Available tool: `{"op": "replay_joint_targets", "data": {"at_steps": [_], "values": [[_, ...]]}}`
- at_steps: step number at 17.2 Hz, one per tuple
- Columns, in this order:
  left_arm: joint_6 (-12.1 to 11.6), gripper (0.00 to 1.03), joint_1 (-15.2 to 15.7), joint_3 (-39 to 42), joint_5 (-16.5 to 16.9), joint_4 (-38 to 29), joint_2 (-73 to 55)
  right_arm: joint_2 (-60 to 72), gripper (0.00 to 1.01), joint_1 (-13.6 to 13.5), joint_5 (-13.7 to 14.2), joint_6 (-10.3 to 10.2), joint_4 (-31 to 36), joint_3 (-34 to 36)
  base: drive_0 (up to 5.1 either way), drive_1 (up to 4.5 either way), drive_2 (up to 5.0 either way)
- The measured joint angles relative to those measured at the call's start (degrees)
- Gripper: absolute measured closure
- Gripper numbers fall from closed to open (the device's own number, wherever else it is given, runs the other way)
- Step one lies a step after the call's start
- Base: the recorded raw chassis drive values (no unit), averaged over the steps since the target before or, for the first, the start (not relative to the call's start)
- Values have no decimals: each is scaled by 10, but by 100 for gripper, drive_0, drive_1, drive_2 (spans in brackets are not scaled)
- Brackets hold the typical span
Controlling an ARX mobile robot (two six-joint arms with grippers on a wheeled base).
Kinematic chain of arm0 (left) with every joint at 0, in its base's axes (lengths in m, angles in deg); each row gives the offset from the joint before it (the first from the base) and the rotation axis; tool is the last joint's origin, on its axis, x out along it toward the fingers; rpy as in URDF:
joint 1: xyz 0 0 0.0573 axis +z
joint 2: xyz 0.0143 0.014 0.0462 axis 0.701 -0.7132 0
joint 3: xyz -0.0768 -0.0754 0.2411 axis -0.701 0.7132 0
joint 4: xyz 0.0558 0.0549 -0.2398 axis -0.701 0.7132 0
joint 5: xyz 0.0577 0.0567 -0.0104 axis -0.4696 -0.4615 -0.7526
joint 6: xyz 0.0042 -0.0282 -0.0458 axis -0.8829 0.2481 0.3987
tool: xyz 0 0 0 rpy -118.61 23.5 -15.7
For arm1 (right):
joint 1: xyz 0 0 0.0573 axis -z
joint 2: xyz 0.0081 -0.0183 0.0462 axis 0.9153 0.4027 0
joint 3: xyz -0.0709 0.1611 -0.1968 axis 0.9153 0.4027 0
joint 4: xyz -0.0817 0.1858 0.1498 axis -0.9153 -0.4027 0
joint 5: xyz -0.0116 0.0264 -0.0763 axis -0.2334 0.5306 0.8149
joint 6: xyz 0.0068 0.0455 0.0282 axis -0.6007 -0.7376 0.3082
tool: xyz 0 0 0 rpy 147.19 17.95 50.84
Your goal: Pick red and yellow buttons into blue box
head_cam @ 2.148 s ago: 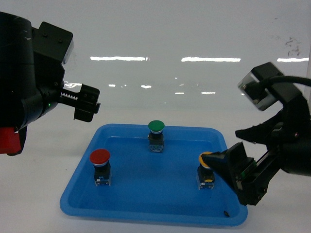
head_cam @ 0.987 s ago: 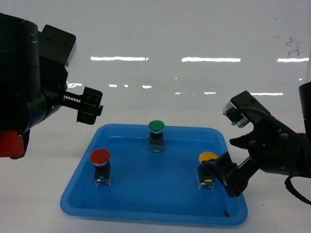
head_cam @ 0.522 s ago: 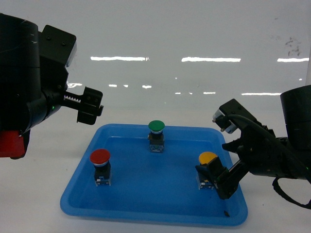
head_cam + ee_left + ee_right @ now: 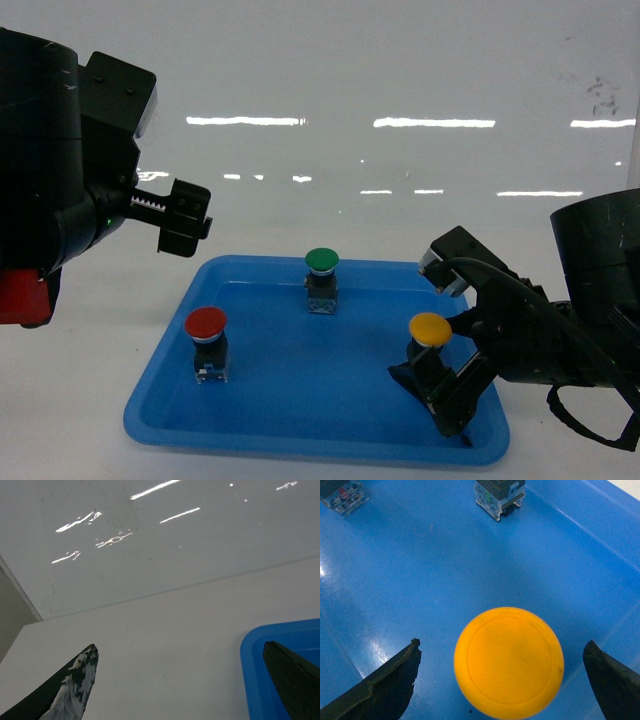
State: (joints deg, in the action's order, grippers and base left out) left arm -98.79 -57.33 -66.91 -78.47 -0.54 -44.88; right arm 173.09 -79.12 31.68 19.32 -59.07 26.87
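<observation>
The right gripper point(image 4: 432, 378) is low inside the blue tray point(image 4: 300, 440), at the tray's right part. The arm comes in from the right side and slants down toward the tray floor. Its jaws are spread wide and nothing is grasped. The yellow button point(image 4: 427, 345) stands upright between the two fingers; in the right wrist view the yellow cap point(image 4: 509, 662) sits in the gap, with one finger point(image 4: 385, 687) to its left and the other to its right, and both fingers are apart from the cap with blue floor visible on each side. The lower finger is close to the tray's front rim, so there is little room on that side.

The left gripper point(image 4: 181, 215) hangs in the air above the white table point(image 4: 100, 330), beyond the tray's back left corner. In the left wrist view its fingers point(image 4: 70, 690) are spread with nothing between them, and only the tray's corner shows at the right.

The red button point(image 4: 207, 343) stands upright in the left part of the tray, well apart from both grippers, with free floor around it. The green button point(image 4: 321, 279) stands near the tray's back rim, in the middle. The blue tray is visible in every view.
</observation>
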Motion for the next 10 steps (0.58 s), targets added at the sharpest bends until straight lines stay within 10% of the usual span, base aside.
{"op": "replay_joint_targets", "data": {"at_steps": [7, 10], "values": [[0, 5, 0, 0, 0, 0, 0, 0, 65, 0, 0, 0, 1, -2, 0, 0, 0], [0, 5, 0, 0, 0, 0, 0, 0, 71, 0, 0, 2, 1, -3, 0, 0, 0]]}}
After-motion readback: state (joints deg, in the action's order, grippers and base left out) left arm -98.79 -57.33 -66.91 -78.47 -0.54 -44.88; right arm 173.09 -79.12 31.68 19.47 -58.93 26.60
